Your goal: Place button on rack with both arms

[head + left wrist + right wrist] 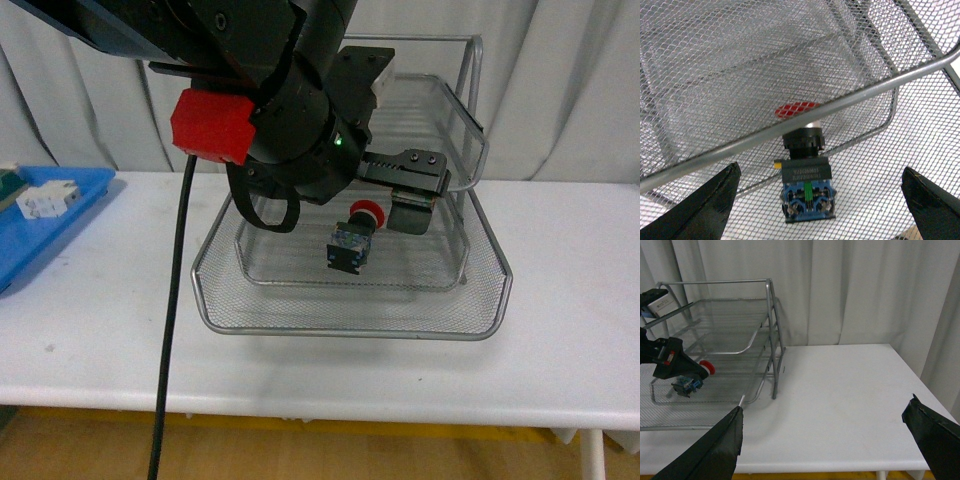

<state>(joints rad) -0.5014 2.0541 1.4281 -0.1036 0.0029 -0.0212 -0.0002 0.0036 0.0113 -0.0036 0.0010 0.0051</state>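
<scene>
The left gripper (820, 169) hangs inside the rack (350, 333) with its fingers spread wide and clamped on nothing. The button (807, 187) lies between them, touching neither finger. In the left wrist view the button rests on its side on the rack's wire mesh. Its blue-black body faces the camera, and its red cap points in under the rim of the tier above. The front view places it toward the middle of one of the lower tiers, though I cannot tell which. The right gripper (825, 407) is also spread apart and empty. It hovers out in front of the counter's front edge, well apart from the rack. At the counter's left edge a blue tray (40, 250) holds a white block (48, 200) and plays no part here. The main step looks done, since the button sits on the rack and is free of the gripper. What seems left is lifting the left arm out past the tier rims without knocking the button.
</scene>
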